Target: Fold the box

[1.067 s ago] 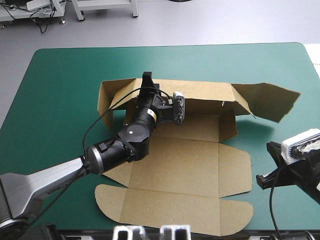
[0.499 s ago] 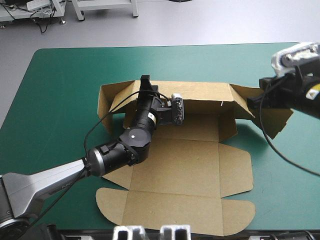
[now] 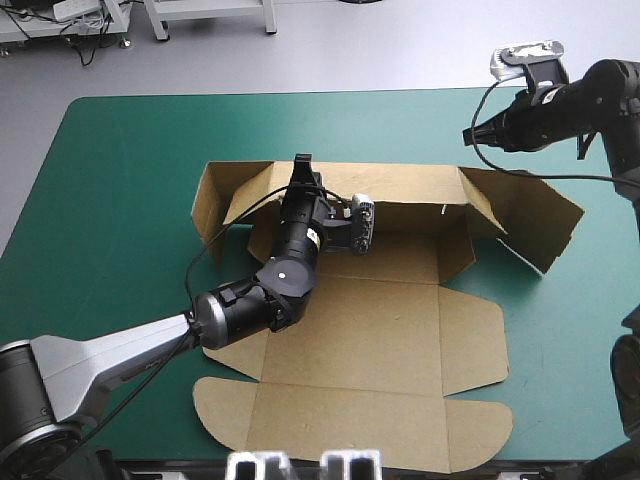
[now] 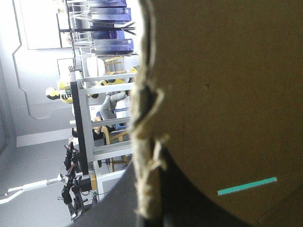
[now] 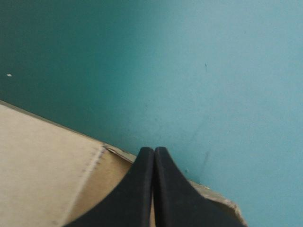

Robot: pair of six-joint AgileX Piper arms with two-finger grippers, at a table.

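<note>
left gripper [image 3: 300,165] clamped on box [image 3: 370,330] back wall; right gripper [image 3: 476,133] pinched together, empty, at box's far right corner, nearest the right flap [image 3: 535,215].

Box [image 3: 370,340] plain brown; table cover [image 3: 120,180] plain teal-green; right end effector [image 5: 154,150] black; left arm [image 3: 110,352] grey and black.

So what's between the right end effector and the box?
Only bare teal-green cover separates the shut right end effector from the box, as the high view shows.
</note>
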